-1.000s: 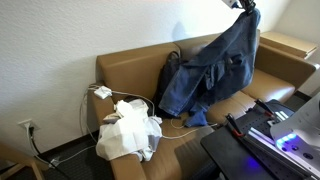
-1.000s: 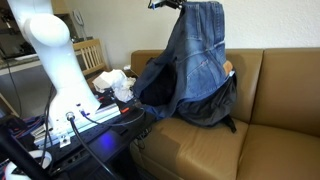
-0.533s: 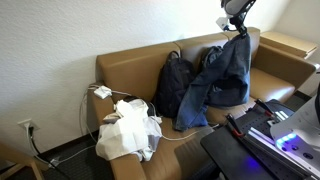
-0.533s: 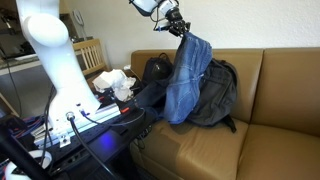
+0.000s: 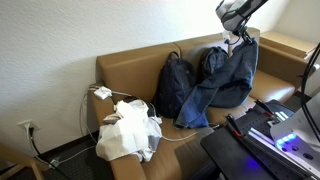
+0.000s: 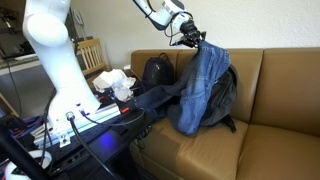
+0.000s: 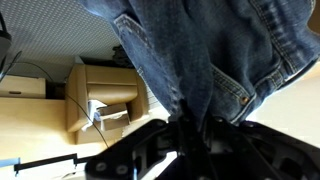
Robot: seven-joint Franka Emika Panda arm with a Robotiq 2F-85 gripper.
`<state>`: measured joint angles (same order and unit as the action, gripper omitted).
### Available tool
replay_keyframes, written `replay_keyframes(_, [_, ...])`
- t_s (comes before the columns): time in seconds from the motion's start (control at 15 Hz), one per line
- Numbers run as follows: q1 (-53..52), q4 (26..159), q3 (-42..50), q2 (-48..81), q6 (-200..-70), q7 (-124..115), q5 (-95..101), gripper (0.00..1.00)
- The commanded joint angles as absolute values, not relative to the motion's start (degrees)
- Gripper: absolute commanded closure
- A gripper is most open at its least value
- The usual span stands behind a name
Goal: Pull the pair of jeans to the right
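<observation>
A pair of blue jeans (image 5: 222,85) hangs from my gripper (image 5: 236,40) over the brown sofa (image 5: 130,72). In both exterior views the gripper is shut on the top of the jeans (image 6: 205,85), which are lifted and drape down onto the seat. My gripper (image 6: 195,40) sits above the sofa back. In the wrist view the denim (image 7: 190,50) fills the upper middle and right of the frame and is pinched between my fingers (image 7: 195,125).
A dark backpack (image 5: 175,85) leans on the sofa back beside the jeans; it also shows in an exterior view (image 6: 155,70). A white bag (image 5: 128,130) lies on the seat. A wooden side table (image 5: 290,45) stands by the sofa. A white cable (image 5: 100,95) lies near the armrest.
My gripper has carried the jeans sideways along the sofa and lower. The jeans have come off the backpack, which now shows uncovered.
</observation>
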<state>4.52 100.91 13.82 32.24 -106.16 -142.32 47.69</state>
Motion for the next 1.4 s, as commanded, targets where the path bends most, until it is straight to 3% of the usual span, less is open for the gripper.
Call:
replay_keyframes(0.0, [4.78,99.24,13.36,34.34,-105.58,-142.6,47.7,0.9])
replay_keyframes(0.13, [4.62,99.23,13.27,35.05,-105.72,-142.61,47.7,0.9])
replay_keyframes(0.2, [3.65,98.71,13.75,36.35,-103.55,-143.42,48.92,0.97])
replay_keyframes(0.6, [4.8,85.13,20.91,57.11,-101.24,-149.49,42.99,0.97])
replay_keyframes(0.67, [5.14,83.8,19.96,58.39,-102.04,-149.71,41.73,0.97])
replay_keyframes(0.73, [6.6,89.78,18.62,54.09,-103.27,-149.54,44.7,0.9])
replay_keyframes(0.87, [6.18,85.57,19.27,58.33,-103.3,-149.47,43.08,0.9])
replay_keyframes(0.93, [5.85,84.52,19.3,59.04,-103.2,-149.46,42.89,0.97])
replay_keyframes(1.33, [3.84,64.6,31.36,79.34,-100.77,-149.3,25.53,0.97])
